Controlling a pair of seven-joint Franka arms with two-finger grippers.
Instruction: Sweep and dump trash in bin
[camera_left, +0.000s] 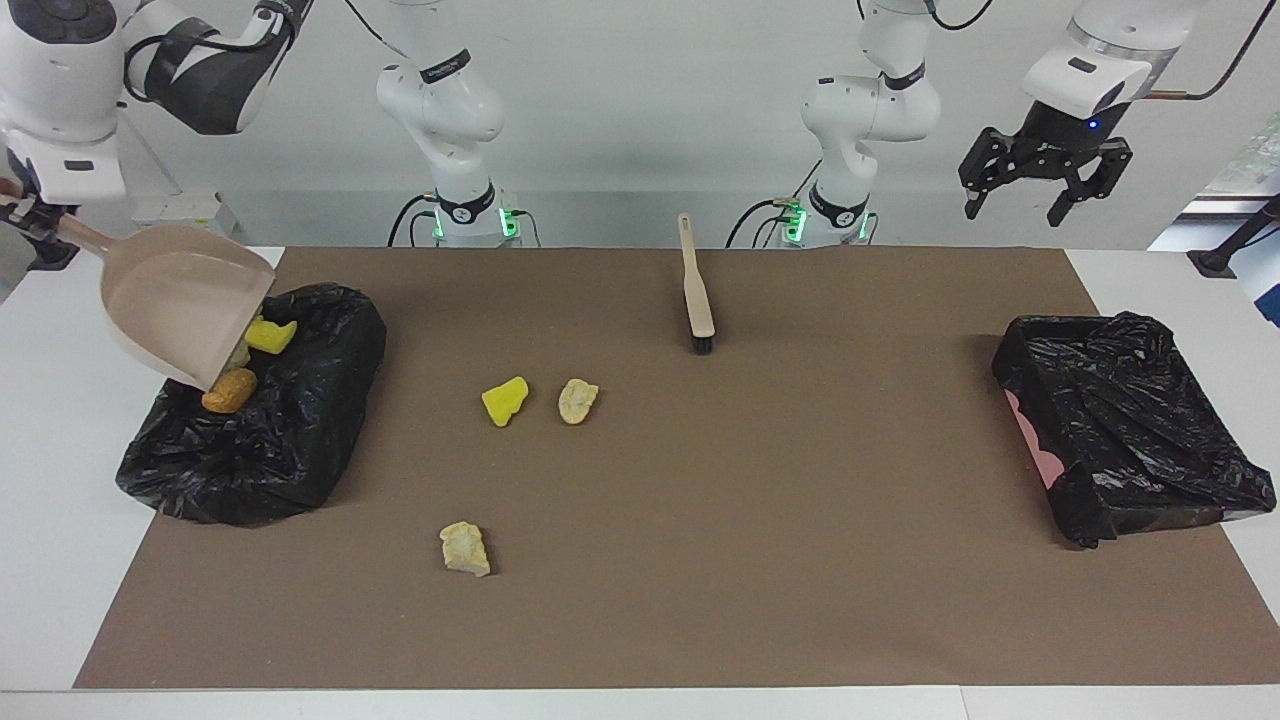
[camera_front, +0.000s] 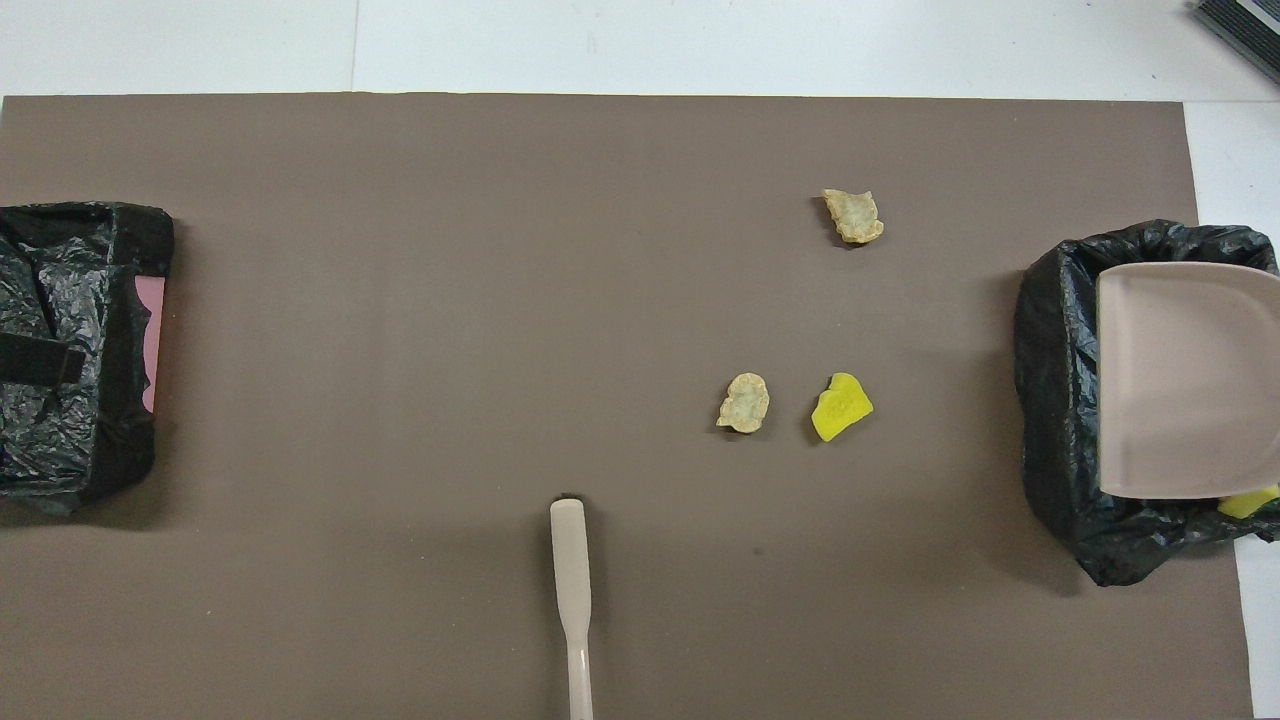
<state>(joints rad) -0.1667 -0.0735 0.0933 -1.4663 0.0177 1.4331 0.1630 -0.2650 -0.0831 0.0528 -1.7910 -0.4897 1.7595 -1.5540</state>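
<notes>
Facing view showed your right gripper (camera_left: 22, 215) apparently clamped on the dustpan (camera_left: 185, 305) handle, tipped over the bin (camera_left: 300, 440). Too shallow a tilt could have spilled trash (camera_left: 230, 390) onto the mat, where three scraps (camera_left: 505, 401) lay. Your left gripper (camera_left: 1045, 195) waited, fingers spread, empty.

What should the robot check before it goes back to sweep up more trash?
1. Dustpan tipped over the bin at the right arm's end: ok.
2. Dustpan emptied: cannot tell; a yellow piece and an orange-brown lump sit at its lip.
3. Mat cleared: not ok; a yellow scrap and two cream scraps remain.
4. Brush free: ok, lying unheld.
5. Left tool ready: ok, open, raised above the other bin.
</notes>
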